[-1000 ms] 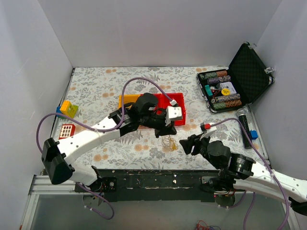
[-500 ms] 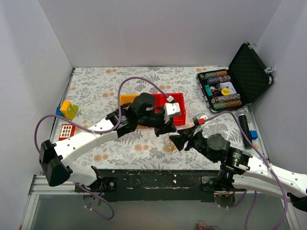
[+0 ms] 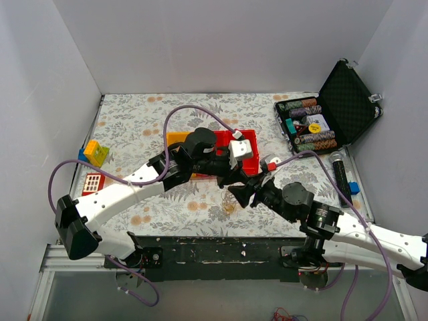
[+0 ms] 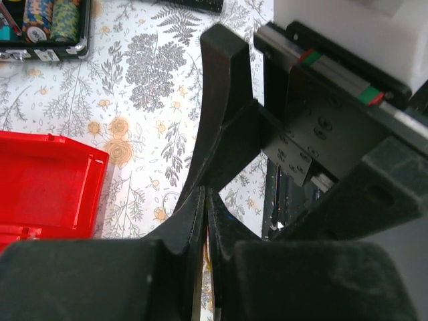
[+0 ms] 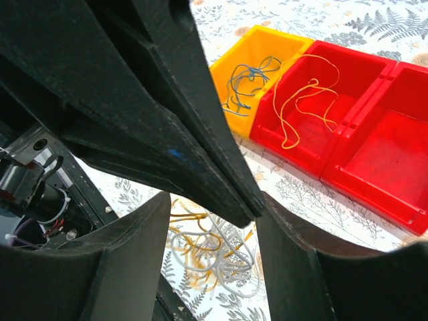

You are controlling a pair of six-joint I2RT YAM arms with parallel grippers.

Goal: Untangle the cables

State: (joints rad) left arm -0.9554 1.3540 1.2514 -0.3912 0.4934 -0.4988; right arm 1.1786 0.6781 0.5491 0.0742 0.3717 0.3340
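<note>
Above the cables (image 5: 210, 249), right pincer (image 5: 214, 208) gapes, seemingly empty.

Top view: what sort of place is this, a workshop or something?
Probably a robot test booth: plain white walls box in a flower-patterned table, with props like a poker-chip case and red bins.

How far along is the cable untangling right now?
Done: one blue-green wire lies in the yellow bin, and one orange wire in the red bin beside it. In hand: the left gripper is shut over the remaining clump and the right gripper is open over it; whether a strand is pinched cannot be seen. Left: that clump's whitish and yellow strands need separating.
</note>
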